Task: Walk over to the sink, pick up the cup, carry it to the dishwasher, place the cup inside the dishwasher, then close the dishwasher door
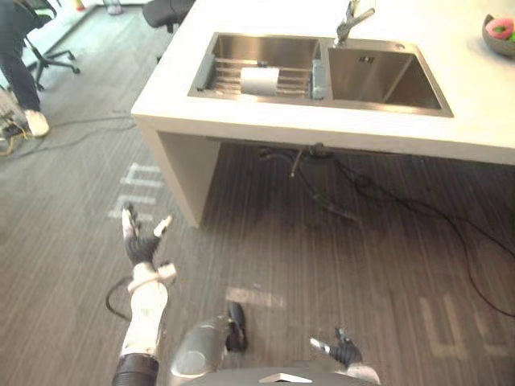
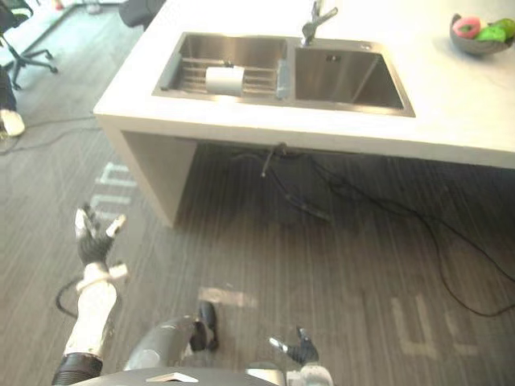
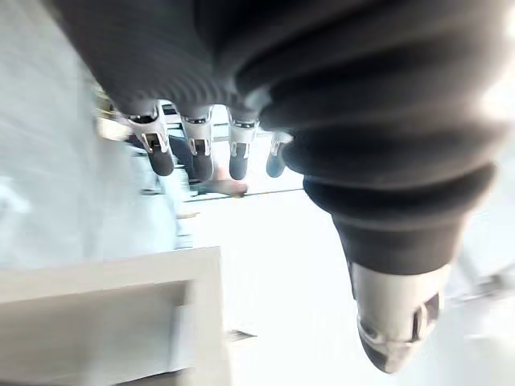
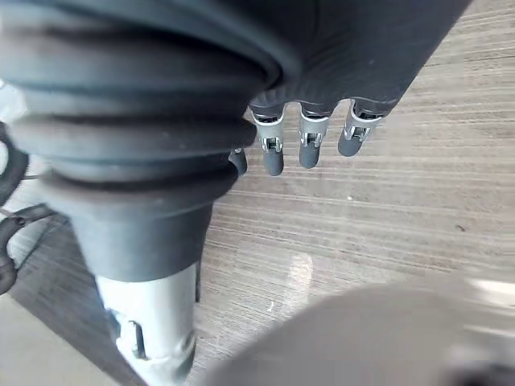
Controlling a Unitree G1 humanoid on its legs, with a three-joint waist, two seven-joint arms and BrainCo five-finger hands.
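A white cup [image 1: 259,80] lies on its side on a wire rack in the left basin of a steel double sink [image 1: 386,76], set in a pale counter [image 1: 177,104] ahead of me. My left hand [image 1: 138,241] is raised over the floor at the lower left, well short of the counter, with fingers spread and nothing in it. My right hand [image 1: 344,352] hangs low at the bottom edge, fingers relaxed and empty. In the wrist views, the fingers of the left hand [image 3: 197,153] and of the right hand [image 4: 310,145] are straight.
A tap [image 1: 350,24] stands behind the sink. A bowl with pink and green items [image 2: 479,34] sits on the counter's far right. Cables [image 1: 386,201] trail on the floor under the counter. An office chair [image 1: 44,48] and a person's leg [image 1: 24,88] are at the far left.
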